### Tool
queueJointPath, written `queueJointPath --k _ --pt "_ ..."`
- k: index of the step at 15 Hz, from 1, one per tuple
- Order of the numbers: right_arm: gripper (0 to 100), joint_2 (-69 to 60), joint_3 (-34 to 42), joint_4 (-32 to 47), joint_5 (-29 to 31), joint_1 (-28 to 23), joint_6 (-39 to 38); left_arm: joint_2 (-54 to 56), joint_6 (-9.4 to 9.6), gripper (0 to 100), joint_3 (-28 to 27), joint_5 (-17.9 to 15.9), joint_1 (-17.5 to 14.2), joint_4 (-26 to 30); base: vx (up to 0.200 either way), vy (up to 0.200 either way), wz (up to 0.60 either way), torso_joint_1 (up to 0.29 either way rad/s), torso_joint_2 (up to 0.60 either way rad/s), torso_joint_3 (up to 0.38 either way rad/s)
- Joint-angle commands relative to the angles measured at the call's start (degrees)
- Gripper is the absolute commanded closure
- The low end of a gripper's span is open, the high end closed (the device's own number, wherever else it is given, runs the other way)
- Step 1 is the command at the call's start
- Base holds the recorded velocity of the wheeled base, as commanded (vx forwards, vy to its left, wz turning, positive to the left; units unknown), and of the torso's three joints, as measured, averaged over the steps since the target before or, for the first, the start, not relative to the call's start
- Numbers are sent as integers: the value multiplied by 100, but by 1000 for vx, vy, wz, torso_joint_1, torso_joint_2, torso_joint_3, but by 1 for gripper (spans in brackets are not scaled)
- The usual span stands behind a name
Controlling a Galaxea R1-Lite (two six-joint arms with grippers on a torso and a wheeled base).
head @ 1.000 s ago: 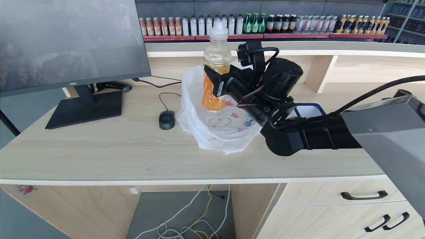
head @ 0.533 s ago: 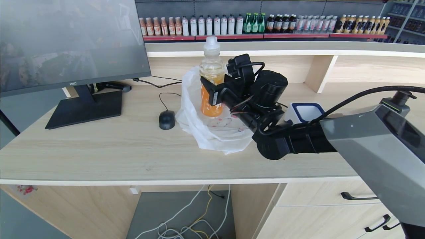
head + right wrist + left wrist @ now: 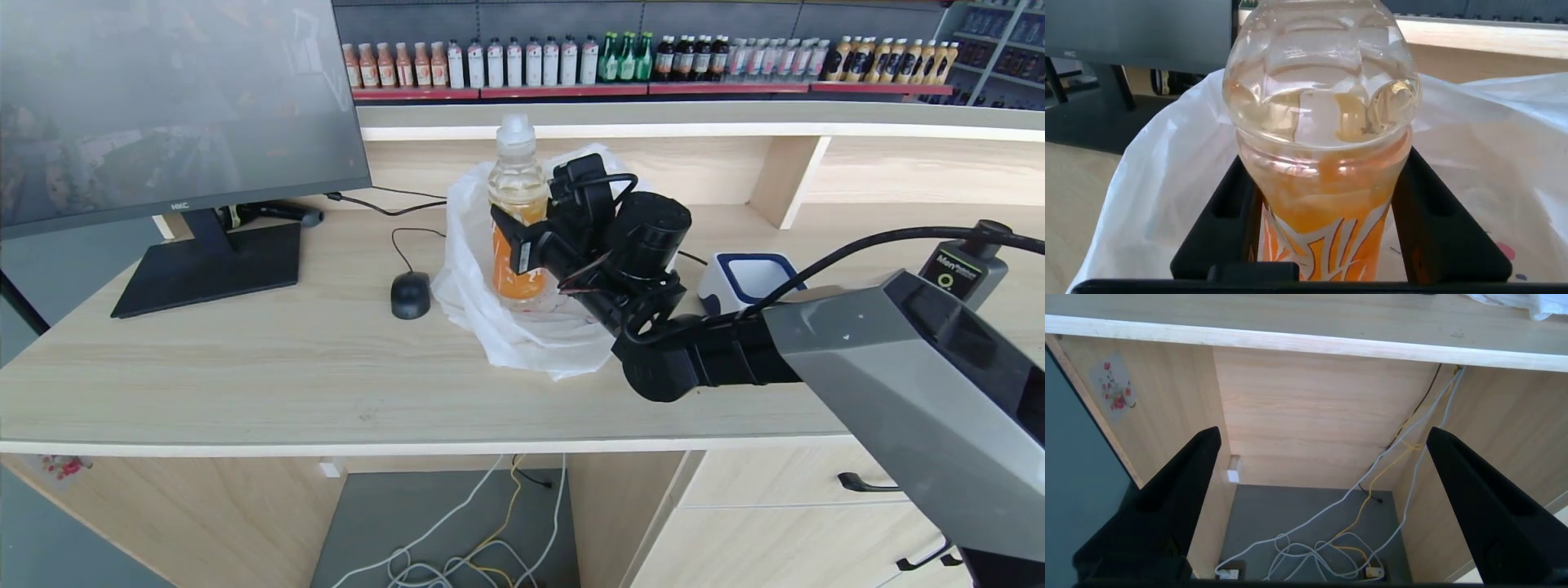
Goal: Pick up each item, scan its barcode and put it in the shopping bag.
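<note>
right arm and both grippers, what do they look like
right arm: grey angular shell, then black round joint housings, a thick black cable arching along it, thin red and black wires near the wrist. right gripper: black blocky jaws, a small white label on one. left gripper: two plain black tapering jaws.

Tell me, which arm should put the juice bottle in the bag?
Right, probably. Its jaws are shut on the bottle, holding it upright at the open bag. The left jaws hang open and empty in front of the counter.
</note>
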State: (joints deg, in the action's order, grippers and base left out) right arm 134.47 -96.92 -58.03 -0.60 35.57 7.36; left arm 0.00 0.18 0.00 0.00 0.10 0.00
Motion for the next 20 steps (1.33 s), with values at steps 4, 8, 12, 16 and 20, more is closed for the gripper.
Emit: queueJointPath --k 4,8,12,16,20 --pt "100 61 24 11 -2 2 2 0 -1 0 0 0 -1 0 0 0 0 0 0 0" --pt "100 61 76 11 -11 11 11 0 -1 0 0 0 -1 0 0 0 0 0 0 0" --pt "100 61 111 90 148 11 -7 0 -1 0 0 0 -1 0 0 0 0 0 0 0" --pt "0 53 182 99 183 -15 -24 0 -1 0 0 0 -1 0 0 0 0 0 0 0" --pt "0 44 252 81 165 -68 -235 0 -1 0 0 0 -1 0 0 0 0 0 0 0"
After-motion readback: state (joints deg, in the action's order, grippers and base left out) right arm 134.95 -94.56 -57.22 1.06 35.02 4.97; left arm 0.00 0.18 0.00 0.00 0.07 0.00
